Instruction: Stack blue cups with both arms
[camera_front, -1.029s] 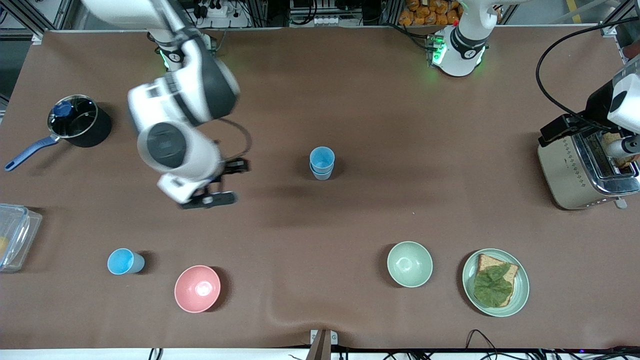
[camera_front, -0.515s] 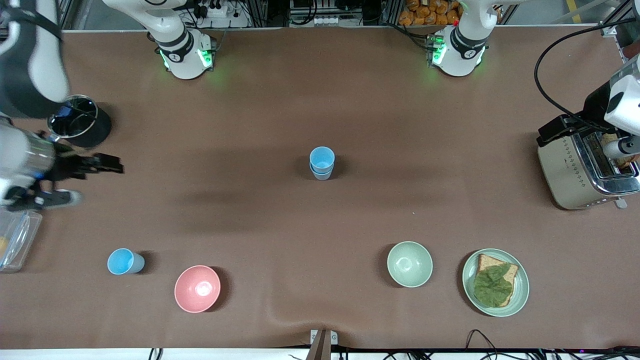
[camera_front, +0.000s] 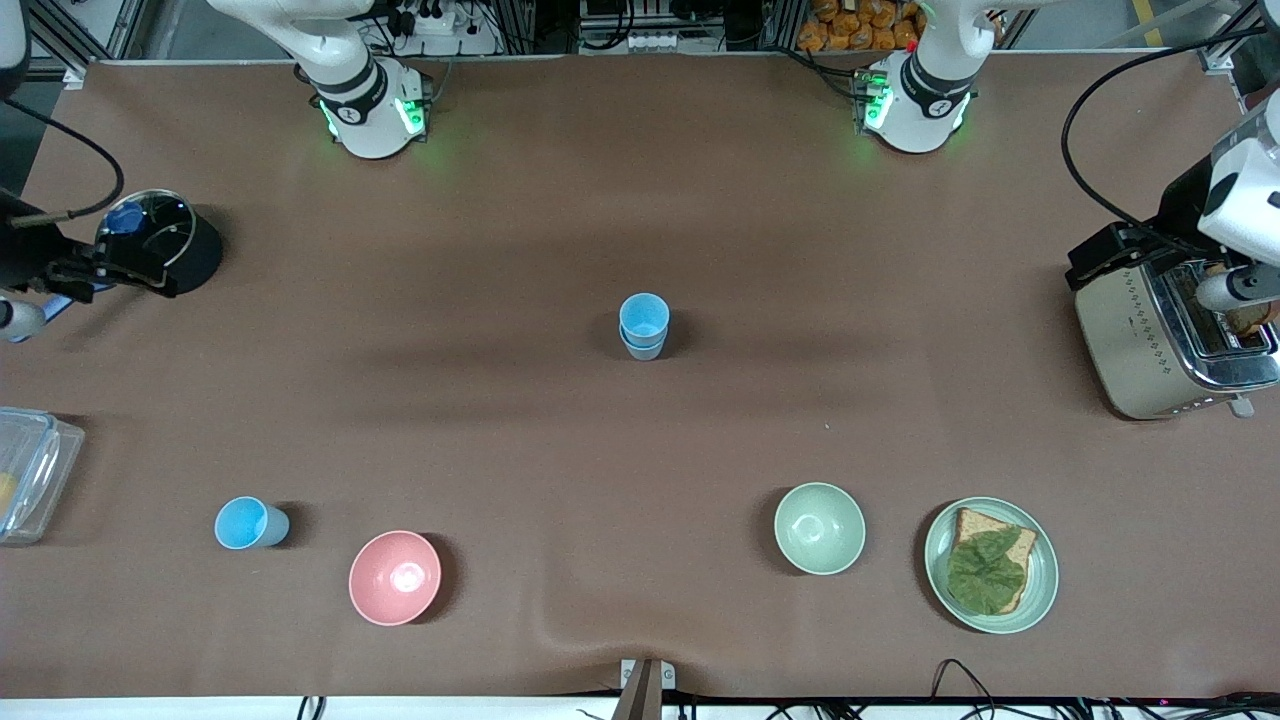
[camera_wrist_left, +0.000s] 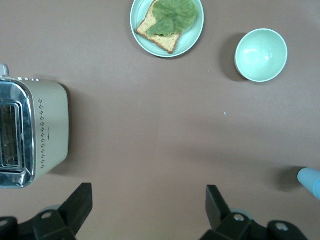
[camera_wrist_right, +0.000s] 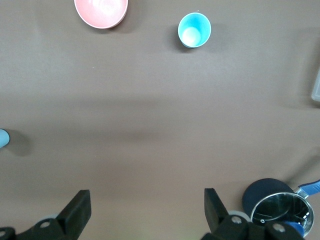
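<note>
- Since a second earlier, the right arm had swung away from over the middle of the table toward its own end, so that the right gripper (camera_front: 75, 272) sat at the edge of the front view, just beside the black saucepan (camera_front: 160, 243).
- Its fingers (camera_wrist_right: 75, 212) stood spread wide in the right wrist view, holding nothing.
- The left gripper (camera_wrist_left: 145, 210) hung over the toaster (camera_front: 1165, 335) at the left arm's end of the table, fingers likewise spread and empty.
- Two blue cups (camera_front: 643, 325) stood nested upright at the centre of the table, unmoved.
- A third blue cup (camera_front: 247, 523) stood alone toward the right arm's end, nearer the front camera, beside the pink bowl (camera_front: 395, 577); both looked empty.
- The pale green bowl (camera_front: 819, 527) was empty, and the green plate (camera_front: 1040, 590) beside it carried a slice of bread (camera_front: 972, 522) topped with a green leaf (camera_front: 985, 572).
- The saucepan held something blue, too small to make out.
- A clear container (camera_front: 35, 470) was cut off at the view's edge, its contents unclear.
- The brown cloth (camera_front: 640, 450) covered the table, with a slight ripple at the edge nearest the front camera.
- Both green-lit arm bases stood along the table's edge farthest from the front camera.
</note>
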